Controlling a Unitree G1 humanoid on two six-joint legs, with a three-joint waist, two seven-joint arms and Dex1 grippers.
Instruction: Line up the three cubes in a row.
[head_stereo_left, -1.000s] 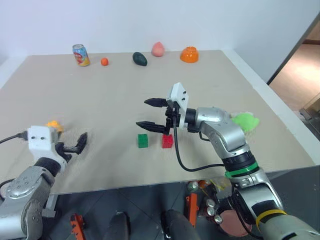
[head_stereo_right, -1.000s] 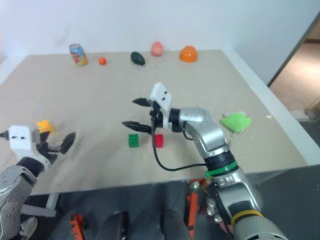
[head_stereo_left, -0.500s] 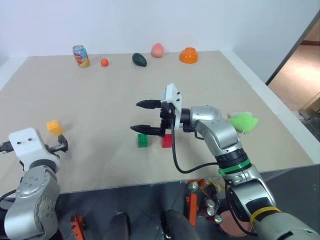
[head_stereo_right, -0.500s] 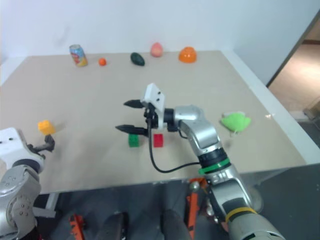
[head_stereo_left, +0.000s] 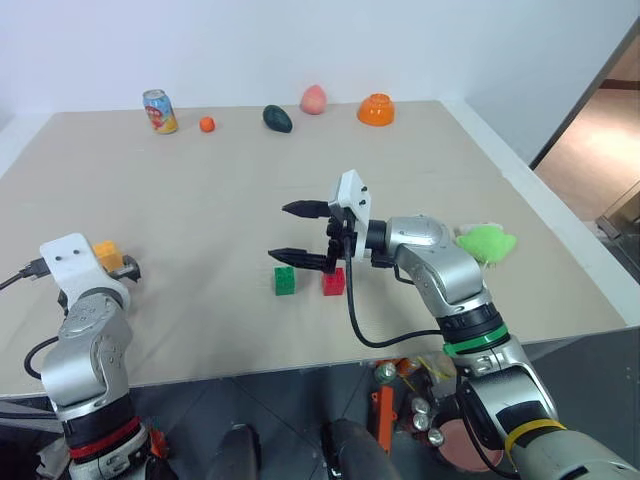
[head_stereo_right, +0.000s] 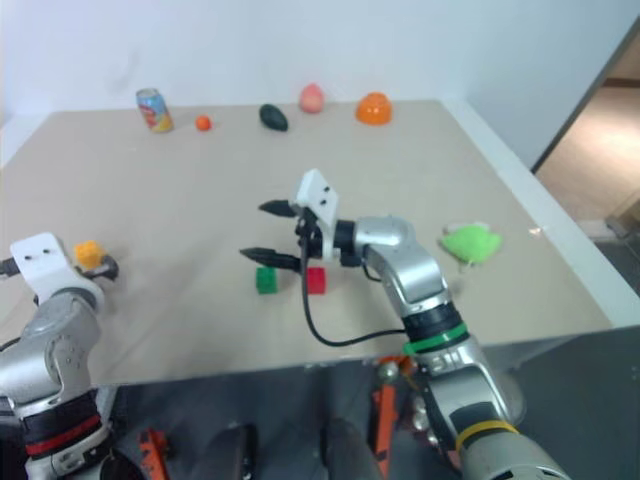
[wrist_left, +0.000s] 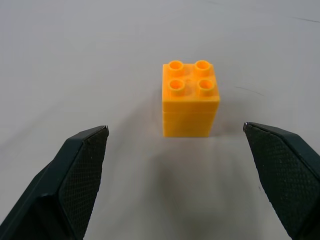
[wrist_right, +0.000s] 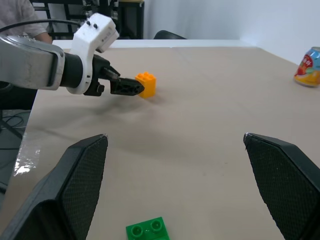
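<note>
Your left gripper has come forward and outward since a second ago: then it hung short of the yellow-orange cube with its fingers pointing toward the table's middle, and now it sits right at that cube, near the table's left edge. Its fingers are spread wide, one on each side of the cube's line, with the cube standing upright just ahead of the tips and not touched by either. In the head views the wrist housing covers part of the cube.

Your right gripper has kept its place. It hovers level above the table's middle, pointing to your left, with its two fingers spread apart and nothing between them. The green cube lies just below its lower finger, and the red cube sits just beside the green one on the right, apart from it.

Count of cubes: three, one of each colour; two are close together and the yellow-orange one is well apart on the left.

Along the far edge of the table you have one soda can, one small orange fruit, one dark green avocado-like piece, one pink peach-like piece and one orange bowl. One lime-green plush toy lies near the right edge.
</note>
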